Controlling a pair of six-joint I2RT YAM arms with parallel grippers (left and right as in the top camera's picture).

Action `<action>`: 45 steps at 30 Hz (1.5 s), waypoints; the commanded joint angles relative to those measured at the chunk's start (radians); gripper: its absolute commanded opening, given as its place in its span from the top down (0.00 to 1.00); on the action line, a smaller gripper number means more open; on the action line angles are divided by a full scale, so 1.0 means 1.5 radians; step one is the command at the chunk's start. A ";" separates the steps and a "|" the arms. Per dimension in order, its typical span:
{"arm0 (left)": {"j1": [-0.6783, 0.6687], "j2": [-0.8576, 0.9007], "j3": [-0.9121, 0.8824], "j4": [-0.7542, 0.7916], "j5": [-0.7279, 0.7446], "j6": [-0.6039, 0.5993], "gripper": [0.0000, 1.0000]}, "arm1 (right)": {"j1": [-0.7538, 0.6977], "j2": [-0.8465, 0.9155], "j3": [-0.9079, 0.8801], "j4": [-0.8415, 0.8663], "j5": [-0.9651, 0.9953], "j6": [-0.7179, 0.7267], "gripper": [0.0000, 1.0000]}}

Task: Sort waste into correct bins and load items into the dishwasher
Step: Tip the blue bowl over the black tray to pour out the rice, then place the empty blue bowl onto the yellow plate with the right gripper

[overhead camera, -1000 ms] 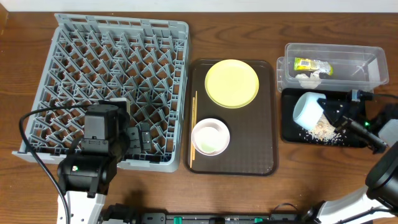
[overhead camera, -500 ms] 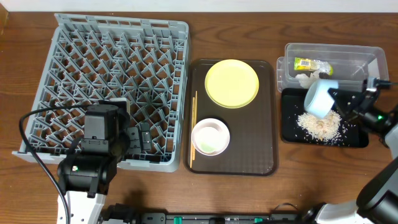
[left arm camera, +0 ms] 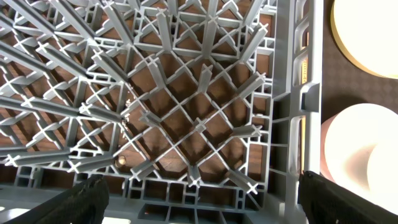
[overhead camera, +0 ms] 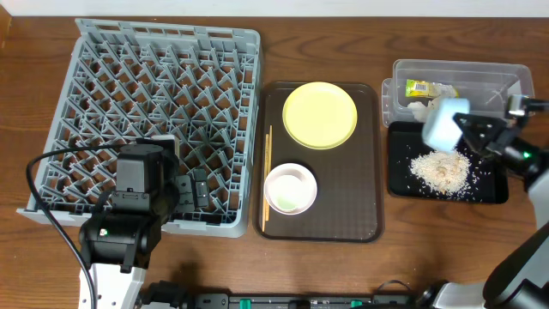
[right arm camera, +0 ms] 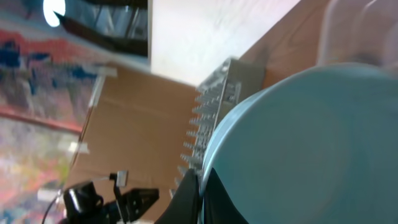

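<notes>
Along the right edge of the wooden counter (overhead camera: 343,43), my right gripper (overhead camera: 470,130) is clamping the light-blue bowl (overhead camera: 443,123) and lifting it off the black tray (overhead camera: 399,184), where its rice scraps (overhead camera: 439,170) are now lying. Emptied, it is becoming ready for the dish rack (overhead camera: 154,112).

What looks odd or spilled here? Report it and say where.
Rice-like scraps lie heaped in the black tray, with stray grains around the heap; none seem outside it. The right gripper holds the light-blue bowl tipped above.
</notes>
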State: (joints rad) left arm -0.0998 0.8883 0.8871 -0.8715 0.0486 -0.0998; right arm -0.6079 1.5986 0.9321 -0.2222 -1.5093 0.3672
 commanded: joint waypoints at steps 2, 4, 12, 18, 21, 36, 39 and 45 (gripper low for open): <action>0.003 -0.001 0.012 -0.002 -0.005 0.009 0.02 | 0.097 -0.013 0.008 0.025 -0.012 -0.020 0.99; 0.003 -0.001 0.012 -0.002 -0.005 0.009 0.02 | 0.141 -0.021 0.010 0.076 -0.012 0.007 0.99; 0.003 -0.001 0.012 -0.002 -0.005 0.009 0.02 | 0.317 -0.033 0.012 0.577 0.057 0.291 0.99; 0.003 -0.001 0.012 -0.002 -0.005 0.009 0.02 | 0.414 -0.033 0.014 0.642 0.243 0.303 0.99; 0.003 -0.001 0.012 -0.002 -0.005 0.009 0.02 | 0.430 -0.033 0.014 0.642 0.314 0.297 0.99; 0.003 -0.001 0.012 -0.002 -0.005 0.009 0.03 | 0.570 0.015 0.318 -0.131 0.749 -0.273 0.99; 0.003 -0.001 0.012 -0.002 -0.005 0.009 0.02 | 0.617 0.040 0.319 -0.163 0.797 -0.345 0.99; 0.003 -0.001 0.012 -0.002 -0.005 0.009 0.02 | 0.692 0.128 0.319 -0.175 0.885 -0.396 0.99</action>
State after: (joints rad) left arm -0.0998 0.8883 0.8879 -0.8719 0.0486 -0.0998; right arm 0.3908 1.7256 1.4063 -0.4820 -0.3122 -0.1169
